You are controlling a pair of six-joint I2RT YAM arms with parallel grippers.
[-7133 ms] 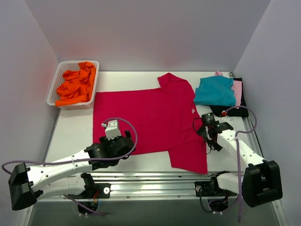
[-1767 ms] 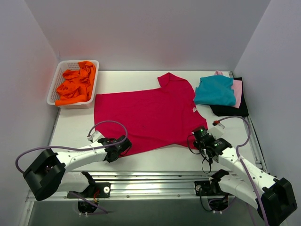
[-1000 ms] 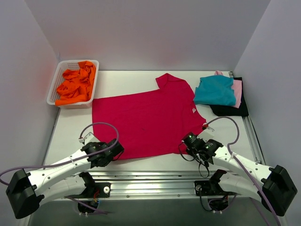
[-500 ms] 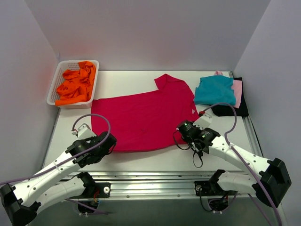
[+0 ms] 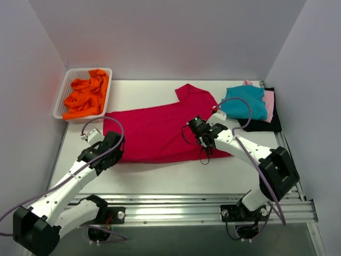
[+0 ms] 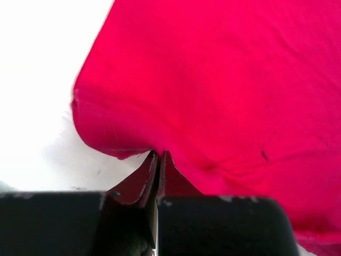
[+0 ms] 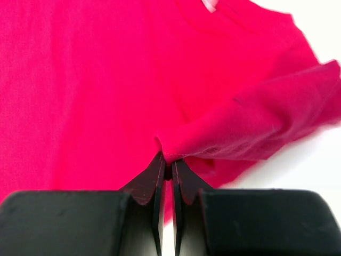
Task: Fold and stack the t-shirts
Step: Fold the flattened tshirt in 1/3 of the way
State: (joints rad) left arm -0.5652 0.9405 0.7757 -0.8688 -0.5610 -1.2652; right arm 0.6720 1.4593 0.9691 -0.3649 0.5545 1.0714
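From above, the crimson t-shirt [image 5: 160,133] lies across the middle of the bench [image 5: 160,178], with the left gripper [image 5: 116,153] at its near-left corner and the right gripper [image 5: 198,129] over its right half; an orange t-shirt [image 5: 85,96] fills the white lattice basket [image 5: 63,93] at the far left, and a teal t-shirt [image 5: 244,104] tops a pink t-shirt [image 5: 269,104] and a black t-shirt [image 5: 261,125] at the far right. In the left wrist view, the left gripper [image 6: 159,154] is pinched tight on the crimson t-shirt's [image 6: 224,80] edge, above the white bench [image 6: 42,80]. In the right wrist view, the right gripper [image 7: 168,160] is likewise clamped on a raised fold of the crimson t-shirt [image 7: 96,80].
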